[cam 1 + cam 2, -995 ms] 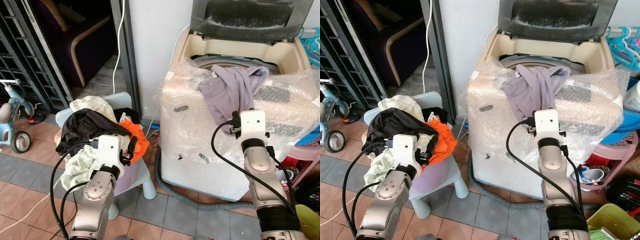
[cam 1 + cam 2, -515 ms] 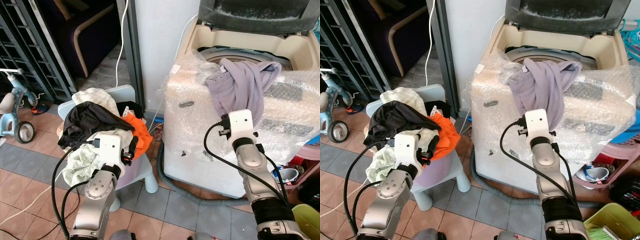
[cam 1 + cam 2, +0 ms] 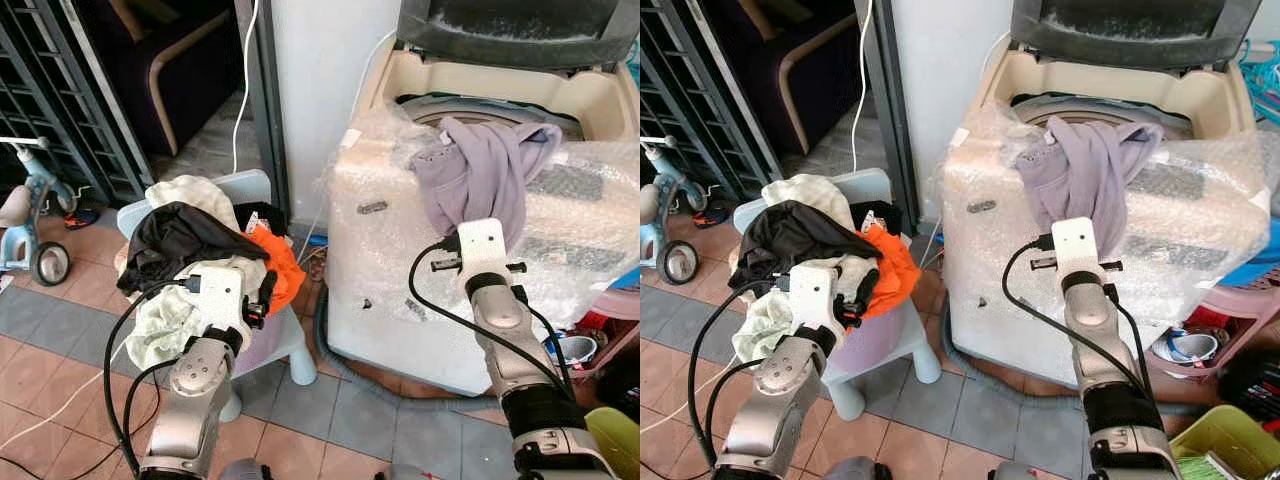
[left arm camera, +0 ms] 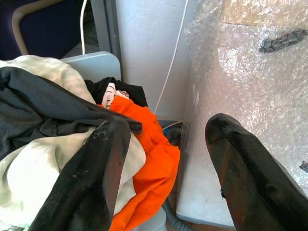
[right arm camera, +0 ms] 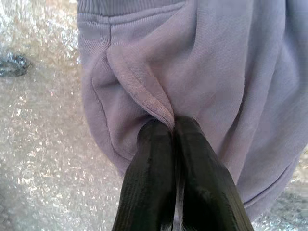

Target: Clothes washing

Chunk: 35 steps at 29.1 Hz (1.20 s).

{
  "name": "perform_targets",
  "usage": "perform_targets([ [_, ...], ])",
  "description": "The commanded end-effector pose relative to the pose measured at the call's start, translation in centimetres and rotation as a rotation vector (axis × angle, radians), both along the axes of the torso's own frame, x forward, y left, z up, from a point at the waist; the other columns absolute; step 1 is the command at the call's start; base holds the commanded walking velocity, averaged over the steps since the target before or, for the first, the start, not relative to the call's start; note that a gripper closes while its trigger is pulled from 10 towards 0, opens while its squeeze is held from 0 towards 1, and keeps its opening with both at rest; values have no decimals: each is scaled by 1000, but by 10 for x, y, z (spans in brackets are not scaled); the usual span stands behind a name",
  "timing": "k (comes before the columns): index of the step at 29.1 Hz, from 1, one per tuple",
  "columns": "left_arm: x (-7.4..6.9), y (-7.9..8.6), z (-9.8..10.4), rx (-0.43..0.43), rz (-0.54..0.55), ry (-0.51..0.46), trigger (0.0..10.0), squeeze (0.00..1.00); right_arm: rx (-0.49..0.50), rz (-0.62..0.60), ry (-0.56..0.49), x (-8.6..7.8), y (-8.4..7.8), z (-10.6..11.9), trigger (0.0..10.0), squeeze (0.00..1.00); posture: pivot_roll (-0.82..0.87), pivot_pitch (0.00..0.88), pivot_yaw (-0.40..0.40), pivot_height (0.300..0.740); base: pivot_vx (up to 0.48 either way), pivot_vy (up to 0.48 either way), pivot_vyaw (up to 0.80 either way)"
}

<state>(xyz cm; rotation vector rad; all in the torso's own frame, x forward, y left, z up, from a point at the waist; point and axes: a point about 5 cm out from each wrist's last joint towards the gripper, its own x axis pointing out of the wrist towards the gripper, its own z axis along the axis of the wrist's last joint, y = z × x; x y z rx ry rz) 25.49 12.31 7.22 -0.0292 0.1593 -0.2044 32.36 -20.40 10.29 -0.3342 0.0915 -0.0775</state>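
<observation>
**Right gripper pinches the lilac garment on the washer**

The right gripper [image 5: 173, 132] has its two black fingers pressed together on a raised fold of the lilac garment [image 3: 480, 175], gripping the cloth at its lower part. The garment hangs over the front rim of the washer [image 3: 400, 260], its upper end lying toward the open drum [image 3: 500, 105] and the rest draped down the front face. The washer is wrapped in bubble wrap [image 3: 380, 190], and its lid [image 3: 515, 30] stands raised at the back.

The left gripper [image 4: 168, 144] is spread wide, holding nothing, poised just above the heap of clothes [image 3: 195, 260] on the small pale blue chair [image 3: 285, 340]. One finger [image 4: 96, 178] lies close over a cream cloth [image 4: 29, 173]; beside it are an orange garment [image 4: 149, 154] and a dark grey one [image 4: 43, 115]. The chair stands just left of the washer on the tiled floor [image 3: 60, 340].

A grey hose [image 3: 370, 375] curls on the floor at the washer's foot. A child's tricycle [image 3: 30, 225] stands far left, near a metal gate [image 3: 60, 110]
</observation>
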Motion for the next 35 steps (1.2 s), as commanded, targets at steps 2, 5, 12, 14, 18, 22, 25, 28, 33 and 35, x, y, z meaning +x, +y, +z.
perform_targets([
  [2, 1, 0, 1, -1, -6, -3, 10000, 0, -10, -16, -87, 9, -6, 20, 0, 0, -45, 27, 48, 740, 255, 0, 0],
  [5, 1, 0, 1, -4, -6, -1, 10000, 0, -29, 3, -165, 16, -9, 40, 0, 0, -43, 29, 47, 740, 266, 0, 0],
  [12, 2, -1, 2, -1, -11, -7, 10000, 0, -137, 54, -325, 36, -13, 93, 0, 0, -40, 28, 50, 740, 289, 0, 0],
  [14, 3, -2, 2, -1, -13, -8, 10000, 0, -157, 79, -380, 46, -13, 118, 0, 0, -43, 28, 51, 740, 326, 0, 0],
  [18, 3, -4, 2, -1, -20, -7, 10000, 0, -190, 104, -472, 61, -13, 162, 0, 0, -44, 27, 51, 740, 324, 0, 0],
  [22, 3, -5, 1, -3, -14, -2, 10000, 0, -222, 64, -575, 71, -16, 210, 0, 0, -44, 26, 48, 740, 152, 0, 0],
  [25, 3, -6, 1, -1, -10, -1, 10000, 0, -195, 34, -532, 78, -18, 217, 10000, 0, -35, 25, 42, 740, 0, 0, 0],
  [28, 3, -5, 1, -1, -1, -1, 10000, 0, -57, 3, -356, 86, -23, 192, 10000, 1000, -28, 26, 38, 740, 0, 0, 0],
  [33, 1, -4, -1, 7, 7, 8, 10000, 0, 135, -57, -167, 88, -33, 149, 10000, 1000, -25, 29, 39, 740, 0, 0, 0],
  [35, 0, -4, -2, 10, 4, 11, 10000, 0, 115, -47, -182, 85, -37, 144, 10000, 1000, -30, 31, 42, 740, 0, 0, 0],
])
